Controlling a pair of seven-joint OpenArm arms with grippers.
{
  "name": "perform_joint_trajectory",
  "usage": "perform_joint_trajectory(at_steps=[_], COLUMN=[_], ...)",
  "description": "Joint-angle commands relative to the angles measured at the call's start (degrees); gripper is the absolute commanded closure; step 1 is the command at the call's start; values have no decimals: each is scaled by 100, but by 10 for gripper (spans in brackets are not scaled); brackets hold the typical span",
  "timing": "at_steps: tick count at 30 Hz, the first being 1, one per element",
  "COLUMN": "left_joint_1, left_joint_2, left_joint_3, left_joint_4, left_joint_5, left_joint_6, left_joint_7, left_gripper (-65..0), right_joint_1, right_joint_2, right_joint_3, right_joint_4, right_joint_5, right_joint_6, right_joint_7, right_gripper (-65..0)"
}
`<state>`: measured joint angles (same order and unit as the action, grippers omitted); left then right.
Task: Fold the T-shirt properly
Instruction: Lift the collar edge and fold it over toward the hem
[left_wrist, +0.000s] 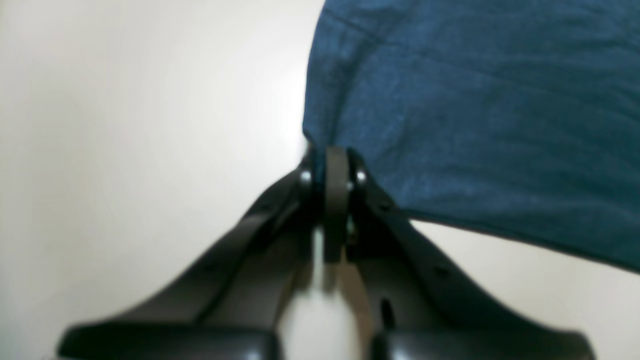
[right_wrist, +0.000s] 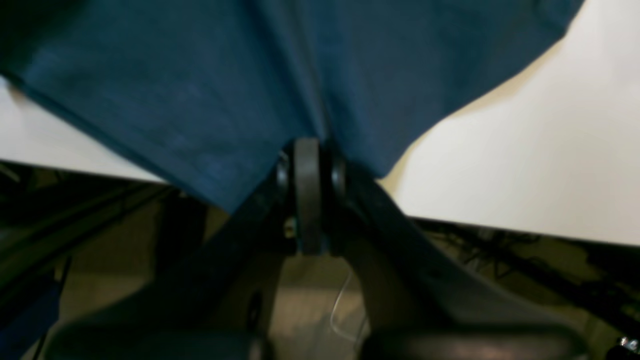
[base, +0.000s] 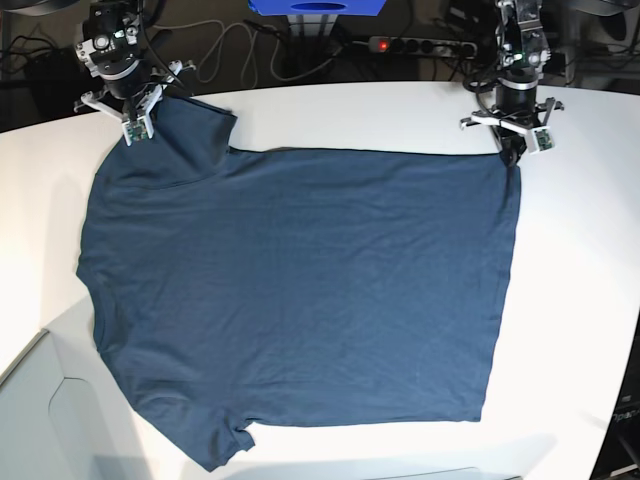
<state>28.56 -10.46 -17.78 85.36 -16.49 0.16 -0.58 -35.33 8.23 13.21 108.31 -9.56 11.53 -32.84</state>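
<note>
Left gripper (left_wrist: 336, 165) and right gripper (right_wrist: 309, 160) both clamped, arms at the far side.

Matt cotton-like T-shirt (base: 300, 290), glossy table (base: 580, 300)

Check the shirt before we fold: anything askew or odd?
Mostly flat. The sleeve by the right claw is creased, and the T-shirt lies slightly crooked on the table. No damage visible.

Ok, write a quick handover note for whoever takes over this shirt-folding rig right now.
Left hand: shut on the T-shirt at its far hem corner.
Right hand: shut on the far sleeve.
The T-shirt lies spread flat on the white table, collar end toward the right hand's side.
Done: both far points pinched.
Left: no fold made yet; every fold remains.
</note>
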Motion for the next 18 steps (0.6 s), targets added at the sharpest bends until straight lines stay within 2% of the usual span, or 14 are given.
perform_joint_trajectory(at_steps=[1,10,15,18], left_joint_1=[120,788,964,973], left_joint_2=[-31,-31,66,259], left_joint_3=[-20,-20,-143,-389], left_joint_4=[145,813,857,866], left_joint_5=[18,18,18,18], left_joint_6=[23,41,32,23], left_joint_7=[62,54,54,54], left_gripper=[0,0,0,0], right_joint_1=[-40,-120,-120,-93], right_joint_2=[34,25,25,25], right_joint_3=[28,28,28,28], right_joint_4=[224,865,1050,1120], right_joint_5=[20,38,29,38], right_joint_6=[29,29,29,29], right_joint_7=[115,106,132,150], right_gripper=[-1,-1,-1,-1])
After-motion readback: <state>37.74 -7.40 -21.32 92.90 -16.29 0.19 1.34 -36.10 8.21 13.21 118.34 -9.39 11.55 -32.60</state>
